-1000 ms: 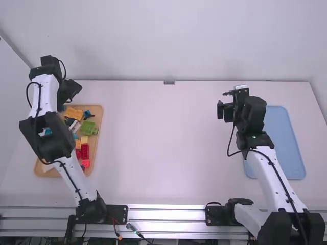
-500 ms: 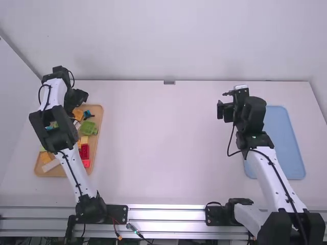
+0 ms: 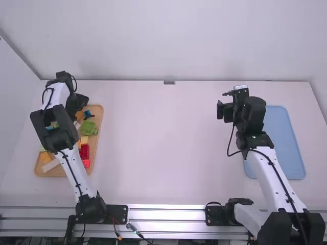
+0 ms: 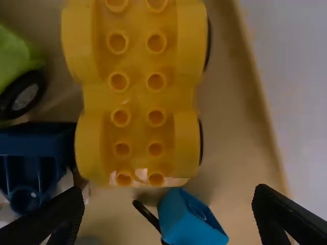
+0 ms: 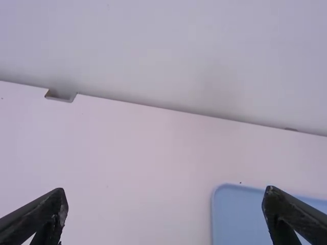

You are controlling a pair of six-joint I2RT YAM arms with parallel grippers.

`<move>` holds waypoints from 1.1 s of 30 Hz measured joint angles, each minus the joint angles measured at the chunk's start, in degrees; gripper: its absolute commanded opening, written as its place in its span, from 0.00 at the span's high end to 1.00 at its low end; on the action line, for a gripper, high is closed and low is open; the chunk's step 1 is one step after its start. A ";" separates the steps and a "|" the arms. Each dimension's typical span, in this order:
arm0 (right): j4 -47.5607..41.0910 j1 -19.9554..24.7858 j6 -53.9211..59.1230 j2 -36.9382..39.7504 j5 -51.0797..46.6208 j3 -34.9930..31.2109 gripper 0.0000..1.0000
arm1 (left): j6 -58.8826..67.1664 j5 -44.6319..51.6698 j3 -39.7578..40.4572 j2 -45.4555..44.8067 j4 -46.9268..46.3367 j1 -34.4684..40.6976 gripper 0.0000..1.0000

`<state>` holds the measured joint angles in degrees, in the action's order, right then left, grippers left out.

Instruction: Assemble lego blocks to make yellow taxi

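Near the far edge of the wooden tray (image 3: 99,109), a yellow wheeled base (image 4: 137,102), studs up, probably meant as the taxi's chassis. Runs lengthwise roughly along that far edge, short end toward the left end effector (image 4: 168,193). Lies just beyond the fingertips, lined up with the opening, narrow width spanning from one finger's side to the other. Left end effector released, fingers wide apart, nothing gripped. Off that short end, beside the base, a bright blue piece (image 4: 189,219), perhaps easy to nudge on the way in. Seems to call for a short advance along the long axis, then a squeeze across the narrow width. Left end effector by far the nearer; right end effector (image 5: 166,191) likewise released, fingers spread, well apart from the wooden tray, near the far left corner of the blue tray (image 3: 286,143) on the counter (image 3: 163,143). Looks like an early pick in the build.
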<state>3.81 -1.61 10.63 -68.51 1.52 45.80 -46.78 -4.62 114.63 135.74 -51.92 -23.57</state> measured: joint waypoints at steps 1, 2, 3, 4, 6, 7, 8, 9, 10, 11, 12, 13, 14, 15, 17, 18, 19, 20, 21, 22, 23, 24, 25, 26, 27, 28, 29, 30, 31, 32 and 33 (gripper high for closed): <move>0.00 0.00 -0.04 0.00 -0.02 0.00 0.01 | -0.22 -0.52 -0.24 0.00 0.33 0.00 0.14; 0.02 0.00 -0.02 0.00 0.11 0.00 0.01 | -0.42 -1.09 -0.39 0.00 0.72 0.00 0.14; 0.02 0.00 -0.07 0.00 -0.04 0.00 0.01 | -0.44 -1.29 -0.44 0.00 0.90 0.00 0.14; 0.02 0.00 -0.07 0.00 -0.04 0.00 0.01 | -0.39 -1.81 -0.48 0.00 1.51 0.00 0.15; 0.02 0.00 -0.02 0.00 0.13 0.00 0.01 | -0.17 -2.12 -0.48 0.00 2.12 0.02 0.13; 0.02 0.00 0.11 0.00 0.11 0.00 0.01 | 0.28 -2.51 -0.48 0.00 2.84 0.00 0.11; 0.04 0.00 0.00 0.00 0.17 0.00 0.01 | 0.66 -2.67 -0.48 0.00 3.15 0.00 0.11; 0.04 0.00 0.00 0.00 0.17 0.00 0.01 | 0.96 -2.80 -0.48 0.00 3.23 0.00 0.11; 0.02 0.00 -0.04 0.00 0.00 0.00 0.01 | 1.36 -3.04 -0.48 0.00 3.19 0.00 0.11; 0.04 -0.02 0.04 0.00 0.15 0.00 0.01 | 1.57 -3.39 -0.48 0.00 3.10 0.00 0.11; 0.02 -0.07 0.00 0.00 0.09 0.00 0.01 | 1.64 -3.74 -0.48 0.00 3.10 0.00 0.11; 0.02 -0.07 0.02 0.00 0.15 0.00 0.01 | 1.77 -4.26 -0.50 0.00 3.17 0.00 0.10; 0.02 -0.07 -0.02 0.00 0.15 0.00 0.01 | 1.79 -4.94 -0.55 0.00 3.28 0.00 0.10; 0.02 -0.04 -0.04 0.00 0.09 0.00 0.01 | 1.79 -5.38 -0.57 0.00 3.39 -0.07 0.11; 0.00 -0.04 0.00 0.00 0.04 0.00 0.01 | 1.79 -6.80 -1.18 0.00 4.24 -0.04 0.11; 0.02 -0.07 -0.04 0.00 0.13 0.00 0.01 | 1.84 -7.48 -1.57 0.00 4.70 -0.04 0.11; 0.02 -0.07 -0.02 0.00 0.09 0.00 0.01 | 1.92 -7.80 -1.90 0.00 5.09 -0.07 0.11; 0.02 -0.04 0.04 0.00 0.13 0.00 0.01 | 2.45 -8.44 -2.69 0.00 6.08 -0.04 0.11; 0.02 -0.04 -0.09 0.00 0.04 0.00 0.01 | 2.89 -8.79 -3.28 0.00 6.99 -0.07 0.10; 0.02 -0.04 -0.02 0.00 0.00 0.00 0.01 | 3.19 -9.16 -3.78 0.00 7.74 -0.22 0.11; 0.02 -0.04 0.04 0.00 0.11 0.00 0.01 | 3.28 -9.18 -3.93 0.00 7.93 -0.22 0.11; 0.00 -0.07 0.07 0.00 0.17 0.00 0.01 | 3.43 -9.49 -4.31 0.00 8.52 -0.22 0.11; 0.02 -0.04 -0.09 0.00 0.11 0.00 0.01 | 3.72 -9.62 -4.50 0.00 9.03 -0.22 0.11; 0.00 -0.07 -0.04 0.00 0.11 0.00 0.01 | 3.89 -9.64 -4.70 0.00 9.60 -0.22 0.11; 0.00 -0.07 0.00 0.00 0.15 0.00 0.01 | 4.17 -9.62 -4.85 0.00 10.23 -0.22 0.11; -0.04 -0.07 0.07 0.00 0.24 0.00 0.01 | 4.37 -9.62 -5.09 0.00 10.95 -0.22 0.11; -0.04 -0.07 0.09 0.00 0.13 0.00 0.03 | 4.74 -9.64 -5.16 0.00 11.37 -0.22 0.11; -0.02 -0.07 0.09 0.00 0.09 0.00 0.01 | 4.96 -9.64 -5.20 0.00 11.69 -0.22 0.10; 0.07 -0.07 -0.13 0.00 0.15 0.00 0.01 | 5.70 -9.64 -5.31 0.00 12.52 -0.22 0.10; 0.13 -0.09 0.09 0.00 0.07 0.00 0.01 | 6.19 -9.64 -5.44 0.00 12.98 -0.22 0.09; 0.17 -0.11 -0.11 0.00 0.15 0.00 0.01 | 6.45 -9.64 -5.57 0.00 13.40 -0.22 0.09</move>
<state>3.99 -1.72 10.52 -68.51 1.67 45.80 -40.34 -14.26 109.06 135.74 -38.52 -23.79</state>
